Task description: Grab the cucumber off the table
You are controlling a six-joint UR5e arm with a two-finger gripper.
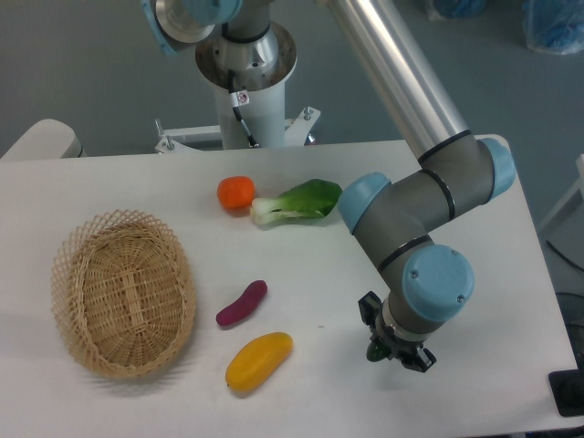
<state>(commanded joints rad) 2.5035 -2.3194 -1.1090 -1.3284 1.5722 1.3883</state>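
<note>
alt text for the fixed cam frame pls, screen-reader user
A robot arm's tool is low over the white table near its front right, with a dark green cucumber showing between its fingers. To the left lie a yellow vegetable, a purple one, a wicker basket, an orange fruit and bok choy.

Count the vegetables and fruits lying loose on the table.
4 lie loose: orange tomato and bok choy at the back, purple eggplant and yellow fruit nearer the basket. The gripper holds a fifth, the cucumber.

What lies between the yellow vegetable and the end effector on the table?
Nothing: in the fixed camera view, only bare white table separates the yellow vegetable from the end effector, where a bit of dark green, likely the cucumber, shows.
</note>
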